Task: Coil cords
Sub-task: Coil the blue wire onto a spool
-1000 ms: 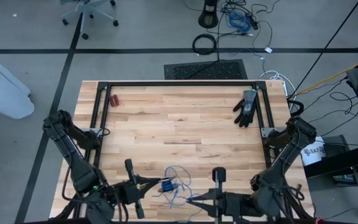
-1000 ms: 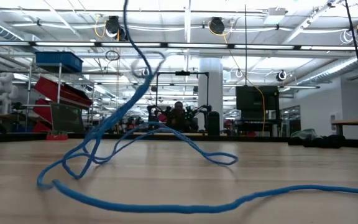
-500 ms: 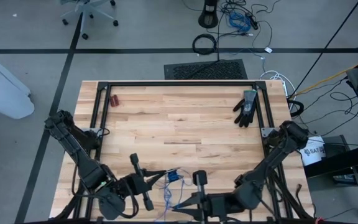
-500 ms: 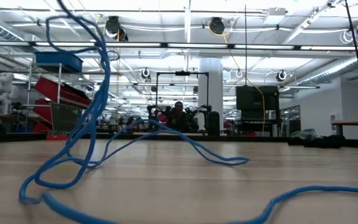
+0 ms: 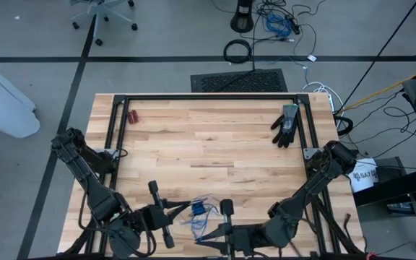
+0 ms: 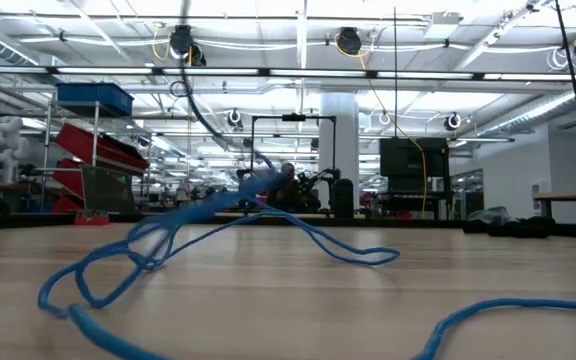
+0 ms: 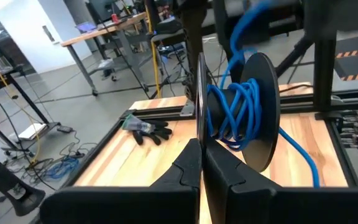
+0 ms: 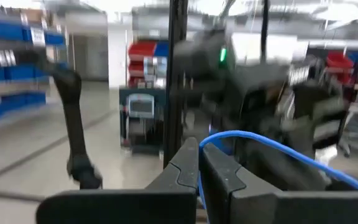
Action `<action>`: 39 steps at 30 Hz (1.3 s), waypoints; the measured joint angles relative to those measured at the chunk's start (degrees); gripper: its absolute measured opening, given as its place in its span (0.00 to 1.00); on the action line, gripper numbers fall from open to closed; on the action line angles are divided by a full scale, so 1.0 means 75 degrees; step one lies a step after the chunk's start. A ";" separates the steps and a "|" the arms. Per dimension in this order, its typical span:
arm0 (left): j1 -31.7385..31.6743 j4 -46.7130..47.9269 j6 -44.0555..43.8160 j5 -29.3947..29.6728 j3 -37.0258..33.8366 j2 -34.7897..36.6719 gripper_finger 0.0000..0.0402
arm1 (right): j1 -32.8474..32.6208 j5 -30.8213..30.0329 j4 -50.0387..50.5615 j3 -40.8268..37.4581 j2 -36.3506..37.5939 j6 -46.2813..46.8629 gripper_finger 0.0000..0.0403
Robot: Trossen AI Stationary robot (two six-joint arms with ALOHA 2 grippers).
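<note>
Near edge of the counter (image 5: 215, 155), seen from above: the left gripper (image 5: 188, 208) and the right gripper (image 5: 202, 236) meet close together over the blue cord (image 5: 202, 214), which lies in a loose tangle just inside the front edge, between the two arms.

Left wrist view: the left fingers (image 7: 191, 163) are pressed together on the thin rim of a dark spool (image 7: 253, 109); several turns of the cord (image 7: 236, 115) are wound around its hub, one strand running up out of the turns and another trailing down onto the counter (image 7: 135, 155).

Right wrist view: the right fingers (image 8: 188, 163) are closed, with a strand of the cord (image 8: 272, 148) rising from between them and arching away; the surroundings are blurred.

Low view: the cord (image 6: 168, 240) loops across the wood, part of it lifted off the surface toward the upper left, while a further length (image 6: 498, 310) lies flat in the foreground at the right.

Farther back on the counter: a black glove (image 5: 286, 125) lies near the far right corner, and a small red-handled tool (image 5: 132, 115) lies near the far left corner, both well apart from the cord.

Beyond the counter: a dark floor mat (image 5: 238, 80) and a coil of black cable (image 5: 237, 50) lie on the floor.
</note>
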State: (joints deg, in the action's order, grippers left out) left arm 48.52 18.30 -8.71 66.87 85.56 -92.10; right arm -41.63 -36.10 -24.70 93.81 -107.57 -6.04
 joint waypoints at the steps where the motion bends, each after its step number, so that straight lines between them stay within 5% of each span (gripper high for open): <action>1: 0.0029 0.0001 0.0029 0.0098 0.0000 0.0013 0.02 | -0.0012 -0.0002 0.0222 -0.0002 0.0000 0.0128 0.00; 11: 0.0639 0.0025 0.0617 0.1274 0.0000 0.0376 0.02 | -0.0071 -0.0480 0.1943 -0.0002 0.0000 0.0998 0.06; 23: 0.0847 0.0100 0.0871 0.1560 0.0000 0.0388 0.02 | -0.0543 -0.3252 0.2739 -0.0002 0.0040 0.1369 0.15; 32: 0.0847 0.0097 0.0871 0.1560 0.0000 0.0388 0.02 | -0.0629 -0.1411 0.6257 -0.0002 0.0044 0.4317 0.16; 36: 0.0842 0.0094 0.0863 0.1553 0.0000 0.0388 0.02 | -0.0531 -0.1320 0.8357 -0.0002 0.0044 0.6274 0.16; 39: 0.0792 0.0088 0.0826 0.1545 0.0000 0.0388 0.02 | -0.0416 -0.1770 0.8747 -0.0014 0.0044 0.6696 0.16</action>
State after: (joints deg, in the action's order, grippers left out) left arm 54.46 18.96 -2.51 78.46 85.56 -89.19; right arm -44.74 -49.37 40.90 93.71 -107.24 44.18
